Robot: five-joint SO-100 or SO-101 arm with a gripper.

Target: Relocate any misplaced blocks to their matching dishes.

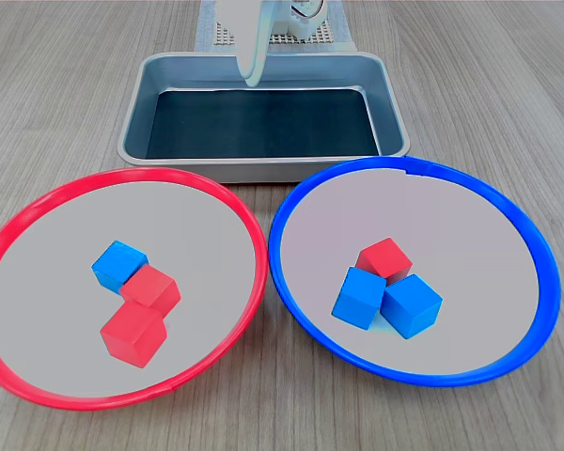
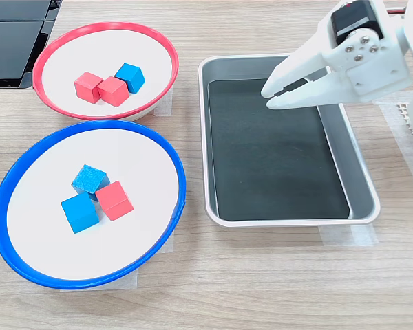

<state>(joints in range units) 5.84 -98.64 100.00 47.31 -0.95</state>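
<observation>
Stray blue cube [image 1: 119, 264] sits in red-rimmed dish [image 1: 38, 211], touching red neighbour; stray red cube [image 1: 384, 258] sits in blue-rimmed dish [image 1: 508, 202], far side of two blue ones. Both likely light, rigid, smooth-faced; best pinched across free opposite faces. Claw [image 2: 270, 95] hangs over tray [image 2: 361, 175], jaws slightly apart, holding nothing

Blue cube [image 1: 119, 264] in red-rimmed dish [image 1: 38, 211]; red cube [image 1: 384, 258] in blue-rimmed dish [image 1: 508, 202].
</observation>
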